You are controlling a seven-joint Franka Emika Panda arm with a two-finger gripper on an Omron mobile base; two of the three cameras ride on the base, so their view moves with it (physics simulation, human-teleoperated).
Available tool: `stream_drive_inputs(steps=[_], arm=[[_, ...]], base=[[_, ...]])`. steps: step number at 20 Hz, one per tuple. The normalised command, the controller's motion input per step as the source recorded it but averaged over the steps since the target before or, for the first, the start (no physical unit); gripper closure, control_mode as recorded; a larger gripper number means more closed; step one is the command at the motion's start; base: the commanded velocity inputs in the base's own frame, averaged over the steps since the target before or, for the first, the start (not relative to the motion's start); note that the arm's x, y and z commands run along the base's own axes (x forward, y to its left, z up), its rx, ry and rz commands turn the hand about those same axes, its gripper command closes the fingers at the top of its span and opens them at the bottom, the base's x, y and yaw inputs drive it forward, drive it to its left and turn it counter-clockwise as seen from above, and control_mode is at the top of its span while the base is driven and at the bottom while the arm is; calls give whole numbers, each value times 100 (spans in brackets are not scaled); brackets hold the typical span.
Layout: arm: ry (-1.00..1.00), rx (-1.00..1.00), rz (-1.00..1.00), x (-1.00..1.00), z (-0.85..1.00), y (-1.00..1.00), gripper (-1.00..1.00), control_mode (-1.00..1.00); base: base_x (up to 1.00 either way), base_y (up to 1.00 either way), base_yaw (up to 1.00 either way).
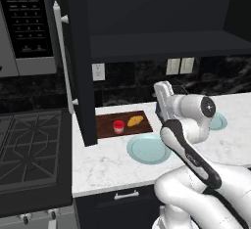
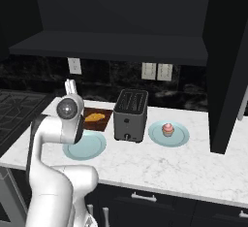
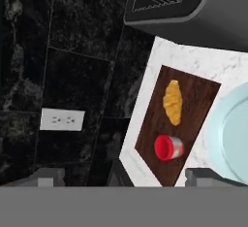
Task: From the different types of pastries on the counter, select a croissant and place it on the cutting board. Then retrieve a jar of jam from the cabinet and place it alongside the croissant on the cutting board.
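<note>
The dark reddish cutting board (image 1: 105,125) (image 2: 105,121) (image 3: 196,102) lies on the white counter (image 1: 105,167) below the open black cabinet (image 1: 162,44). On it rest the golden croissant (image 1: 135,121) (image 2: 95,117) (image 3: 173,102) and, beside it, the small red jar of jam (image 1: 118,126) (image 3: 167,147). My gripper (image 1: 162,90) (image 2: 71,86) (image 3: 126,177) hangs raised above the board's right end, open, with nothing between its fingers. The pink cupcake (image 2: 167,129) sits on a light blue plate (image 2: 181,136) to the right.
An empty blue plate (image 1: 148,148) (image 2: 85,146) (image 3: 232,134) lies in front of the board. A dark toaster (image 2: 130,115) (image 3: 193,3) stands right of the board. The cabinet door with its silver handle (image 1: 63,61) stands open at the left, beside the microwave (image 1: 27,22) and stove (image 1: 29,145).
</note>
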Motion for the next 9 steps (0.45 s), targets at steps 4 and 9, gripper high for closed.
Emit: stream_drive_inputs(steps=[4,9], arm=[[-21,3,3,-100,32,-55,-100,-100],[-10,-2,0,-100,-1,-37,-100,-100]], base=[[0,0,0],[0,0,0]])
